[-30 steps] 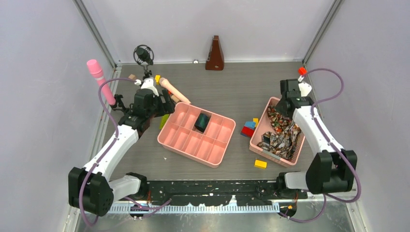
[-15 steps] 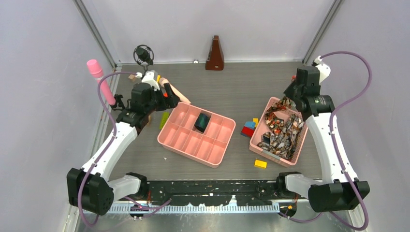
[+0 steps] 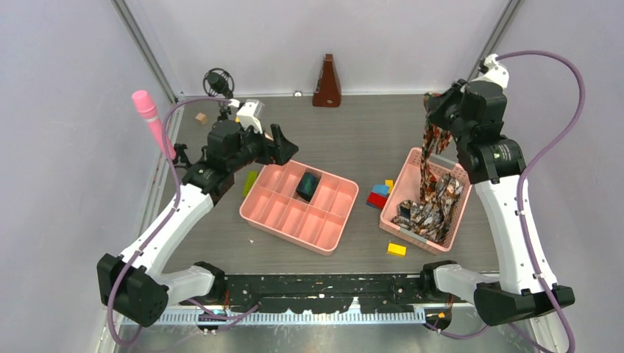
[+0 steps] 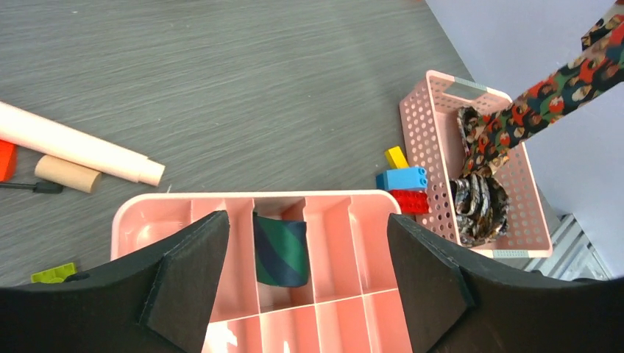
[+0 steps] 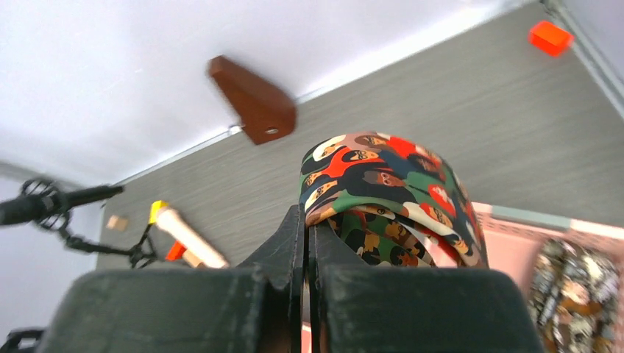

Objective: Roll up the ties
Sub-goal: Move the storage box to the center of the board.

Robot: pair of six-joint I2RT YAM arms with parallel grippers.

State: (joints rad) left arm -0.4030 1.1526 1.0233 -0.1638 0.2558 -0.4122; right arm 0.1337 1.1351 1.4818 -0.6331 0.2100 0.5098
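Note:
My right gripper (image 3: 435, 103) is raised high over the far end of the pink basket (image 3: 392, 197) and is shut on a tie printed with cartoon people. The tie hangs down from it into the basket, where more ties (image 3: 434, 209) lie in a heap. In the right wrist view the jaws (image 5: 307, 220) pinch the folded tie (image 5: 386, 187). My left gripper (image 3: 283, 151) is open and empty over the far left corner of the pink divided tray (image 3: 257, 213). A rolled green and navy tie (image 4: 280, 250) stands in one of the tray's compartments, below and to the right of my open fingers (image 4: 305, 283).
A brown metronome (image 3: 327, 81) stands at the back wall. A pink cylinder (image 3: 151, 121) and a black microphone (image 3: 218, 82) are at the far left. A pale wooden roller (image 4: 73, 143) lies beyond the tray. Toy blocks (image 3: 379, 195) lie between tray and basket, and a yellow one (image 3: 396, 249) lies near the front.
My right gripper has risen and moved back, pulling a tie up out of the basket. My left gripper has swung right, over the tray's corner.

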